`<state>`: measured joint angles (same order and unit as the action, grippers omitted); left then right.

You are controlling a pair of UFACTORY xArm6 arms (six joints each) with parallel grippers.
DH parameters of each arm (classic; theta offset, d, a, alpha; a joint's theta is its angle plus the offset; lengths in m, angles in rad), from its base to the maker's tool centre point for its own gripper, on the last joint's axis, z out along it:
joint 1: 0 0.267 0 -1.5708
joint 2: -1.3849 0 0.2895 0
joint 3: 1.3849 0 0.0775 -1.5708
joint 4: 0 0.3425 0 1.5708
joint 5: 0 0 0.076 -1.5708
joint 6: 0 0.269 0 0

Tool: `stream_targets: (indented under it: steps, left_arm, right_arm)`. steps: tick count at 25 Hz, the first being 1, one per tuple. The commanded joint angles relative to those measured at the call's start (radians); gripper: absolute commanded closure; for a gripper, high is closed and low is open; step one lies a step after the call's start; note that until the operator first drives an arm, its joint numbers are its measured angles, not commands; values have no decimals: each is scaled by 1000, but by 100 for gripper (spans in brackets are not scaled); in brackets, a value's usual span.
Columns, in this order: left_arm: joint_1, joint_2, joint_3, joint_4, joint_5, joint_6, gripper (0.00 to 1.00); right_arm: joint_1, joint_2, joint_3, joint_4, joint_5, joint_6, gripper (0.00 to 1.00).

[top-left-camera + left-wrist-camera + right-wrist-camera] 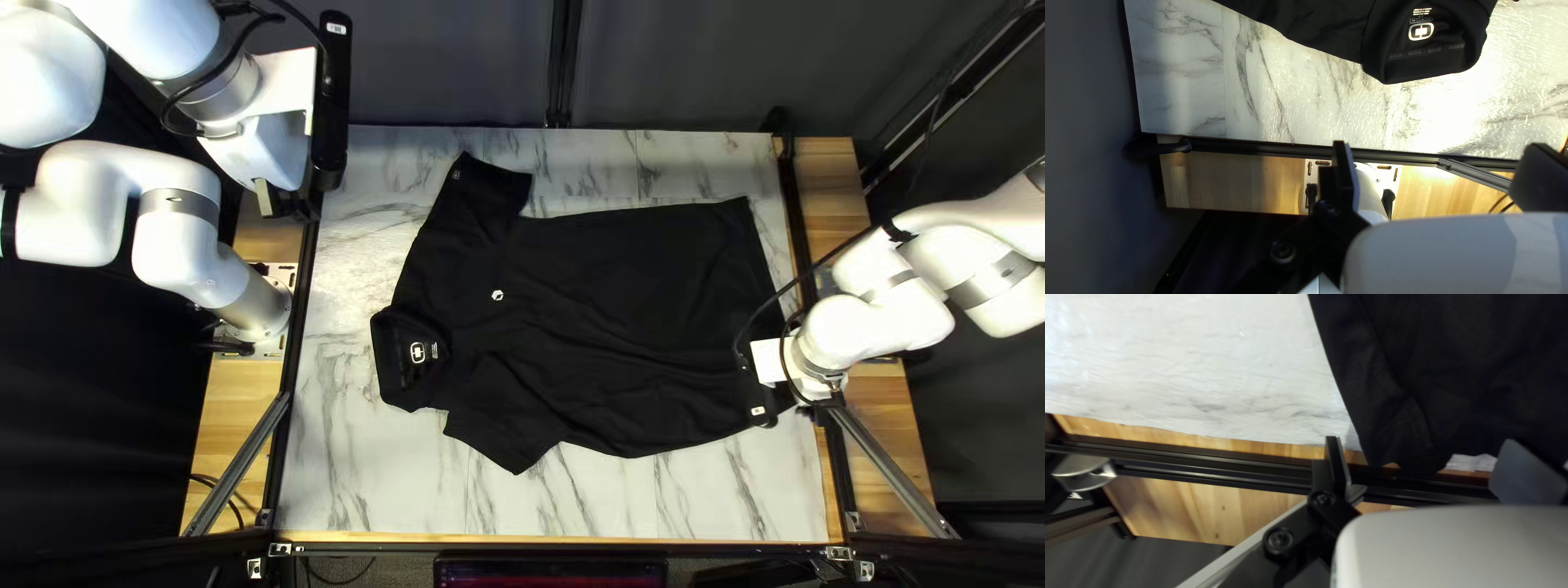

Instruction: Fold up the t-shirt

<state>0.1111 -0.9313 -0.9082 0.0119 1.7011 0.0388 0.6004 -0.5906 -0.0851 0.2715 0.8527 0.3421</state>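
Right pincer [1423,449]: fingers spread, over the hem corner, nothing pinched; whether either finger touches cloth, one cannot tell.
Hem corner [1383,449]: lies between the spread fingers in the right wrist view, reaching over the table's wooden border.
Left pincer [1434,158]: fingers spread, empty, well apart from the shirt.
T-shirt [642,294]: unfolded on the table [370,479], hem toward the right arm, rumpled along its near side.
Collar [408,359]: toward the left arm; far sleeve [490,191] and near sleeve [506,425] both stick out.
Step in hand: probably taking the hem. The robot should pinch a shallow bite of all layers, clear the black rail [1263,471], lift low and smooth the creases before folding.
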Motion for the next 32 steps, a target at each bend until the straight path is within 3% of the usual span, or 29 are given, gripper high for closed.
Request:
stream_targets:
  steps: [1, 4, 7, 14, 19, 27, 29, 32]
  left_arm:
    - [0, 0, 0, 0, 0, 0, 0]
    - [0, 0, 0, 0, 0, 0, 0]
    - [0, 0, 0, 0, 0, 0, 0]
    - [0, 0, 0, 0, 0, 0, 0]
    - [0, 0, 0, 0, 0, 0, 0]
    - [0, 0, 0, 0, 0, 0, 0]
    - [0, 0, 0, 0, 0, 0, 0]
    - [0, 0, 0, 0, 0, 0, 0]
  right_arm:
    - [0, 0, 0, 0, 0, 0, 0]
    - [-16, 10, -20, -7, -5, -24, 0]
    - [-36, 27, -105, -18, 17, -41, 0]
    - [30, 134, -231, -32, -30, 42, 0]
    - [71, 128, -183, 4, -107, 44, 0]
    - [126, 69, -31, 83, -244, 6, 0]
    - [120, 94, -45, 87, -259, -15, 0]
    - [89, 181, -134, 61, -245, -64, 0]
